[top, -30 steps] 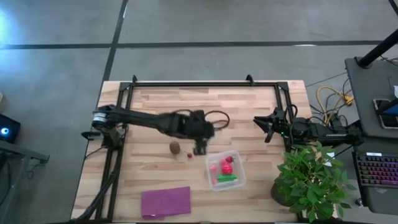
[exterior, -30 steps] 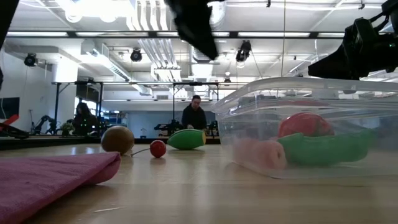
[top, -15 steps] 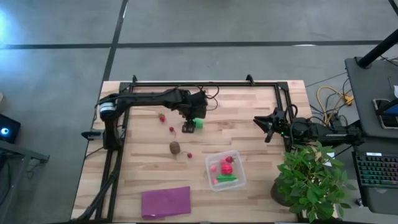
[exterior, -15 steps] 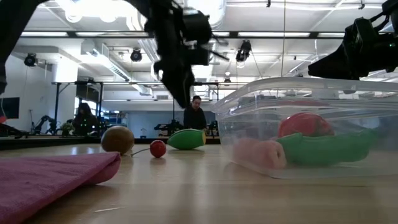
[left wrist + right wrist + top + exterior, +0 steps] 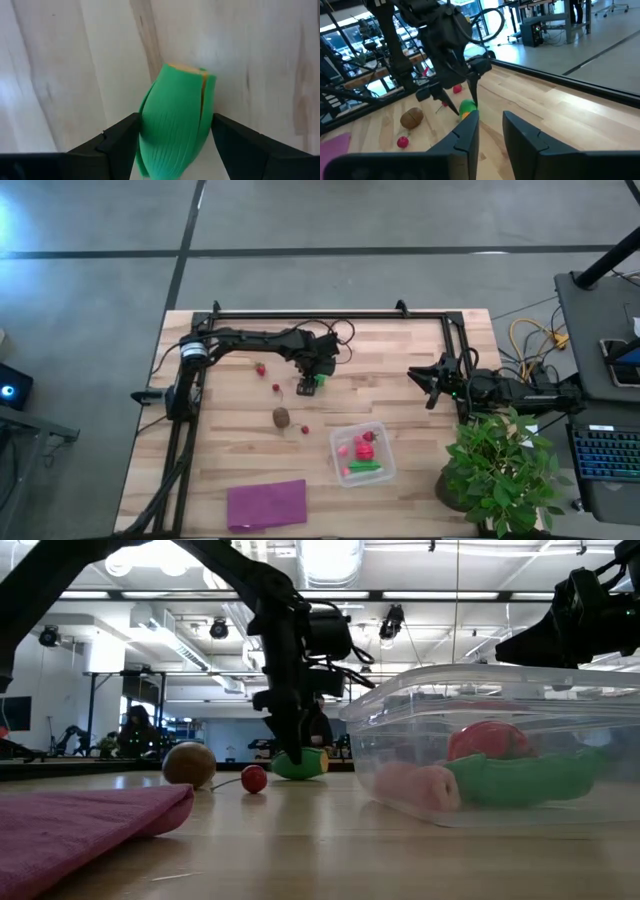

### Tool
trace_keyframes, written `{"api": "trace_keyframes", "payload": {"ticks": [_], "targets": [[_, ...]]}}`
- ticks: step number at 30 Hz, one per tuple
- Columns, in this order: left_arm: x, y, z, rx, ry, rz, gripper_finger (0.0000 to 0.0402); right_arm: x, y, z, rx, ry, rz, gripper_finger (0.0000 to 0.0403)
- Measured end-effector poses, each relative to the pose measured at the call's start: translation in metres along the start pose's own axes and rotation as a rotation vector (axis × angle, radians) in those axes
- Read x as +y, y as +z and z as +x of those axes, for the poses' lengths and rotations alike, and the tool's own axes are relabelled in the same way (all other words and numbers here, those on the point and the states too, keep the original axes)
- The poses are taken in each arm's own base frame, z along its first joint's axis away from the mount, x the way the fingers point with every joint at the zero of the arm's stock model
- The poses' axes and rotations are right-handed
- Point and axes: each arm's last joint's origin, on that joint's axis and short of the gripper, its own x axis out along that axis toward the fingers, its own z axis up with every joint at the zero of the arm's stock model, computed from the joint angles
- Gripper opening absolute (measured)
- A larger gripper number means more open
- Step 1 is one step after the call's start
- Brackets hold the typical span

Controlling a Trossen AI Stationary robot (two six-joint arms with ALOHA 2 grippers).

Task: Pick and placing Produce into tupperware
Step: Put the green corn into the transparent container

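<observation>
Your left gripper (image 5: 172, 137) stands straddling the green oblong piece (image 5: 175, 120) at about 11 o'clock from the tupperware (image 5: 385, 460), fingers (image 5: 120, 142) spread just wider than it, gripping nothing yet. The ribbed toy looks light and slightly soft, likely to roll; take it across its middle. Your right gripper (image 5: 487, 132) waits open at the table's 3 o'clock edge.

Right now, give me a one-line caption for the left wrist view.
Left gripper open astride the green ribbed produce piece lying on the wooden table.
</observation>
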Motion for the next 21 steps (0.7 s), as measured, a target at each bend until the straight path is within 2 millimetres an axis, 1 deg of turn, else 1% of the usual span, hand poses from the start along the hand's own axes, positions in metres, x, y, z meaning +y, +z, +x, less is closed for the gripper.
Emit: {"api": "trace_keyframes", "payload": {"ticks": [8, 14, 16, 18, 21], "targets": [[-0.001, -0.003, 0.005, 0.001, 0.004, 0.002, 0.0228, 0.000, 0.000, 0.000, 0.000, 0.000, 0.000, 0.0083], [-0.002, -0.004, 0.006, 0.009, 0.009, -0.002, 0.0187, 0.000, 0.000, 0.000, 0.000, 0.001, 0.000, 0.0074], [-0.002, -0.002, 0.004, 0.006, 0.015, -0.011, 0.0180, 0.000, 0.000, 0.000, 0.000, 0.000, 0.000, 0.0073], [-0.002, 0.002, -0.001, -0.010, 0.021, -0.050, 0.0181, 0.000, 0.000, 0.000, 0.000, 0.000, 0.000, 0.0073], [-0.002, 0.010, -0.015, -0.058, 0.039, -0.123, 0.0188, 0.000, 0.000, 0.000, 0.000, 0.000, 0.000, 0.0077]]}}
